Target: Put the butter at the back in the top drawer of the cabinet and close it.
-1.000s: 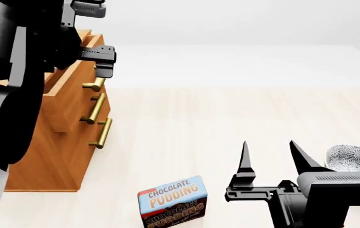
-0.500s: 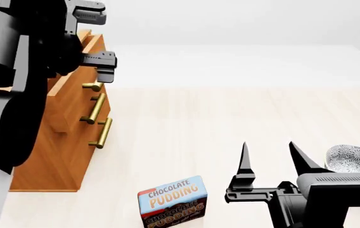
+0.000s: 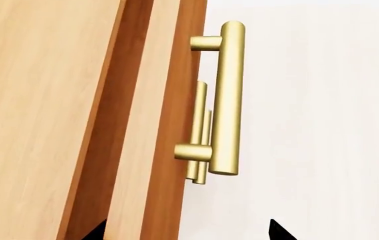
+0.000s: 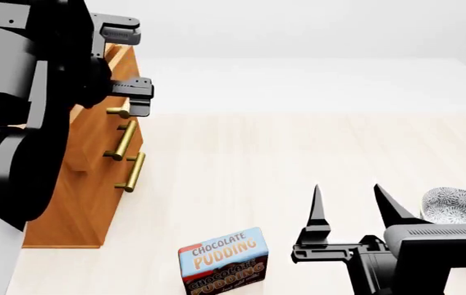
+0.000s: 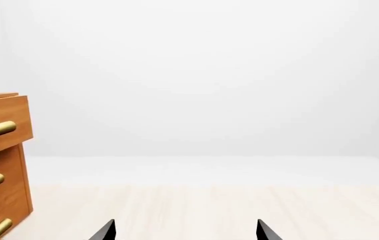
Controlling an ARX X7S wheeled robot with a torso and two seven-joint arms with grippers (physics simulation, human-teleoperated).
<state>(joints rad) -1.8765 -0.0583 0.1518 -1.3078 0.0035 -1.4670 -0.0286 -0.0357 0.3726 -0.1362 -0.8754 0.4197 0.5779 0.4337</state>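
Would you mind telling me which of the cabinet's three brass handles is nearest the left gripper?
The top drawer's handle, the highest of the three. The left gripper sits right beside it, while the middle handle and the lowest handle lie further down the cabinet front.

A pale wood-plank floor (image 4: 299,166) is carrying everything here. The honey-brown cabinet (image 4: 85,203) is standing on it at the left, its three brass handles facing the open boards. A chocolate pudding box (image 4: 223,260) is sitting upright on the floor near the front, well apart from the cabinet. A patterned grey bowl (image 4: 460,207) is resting at the right edge.
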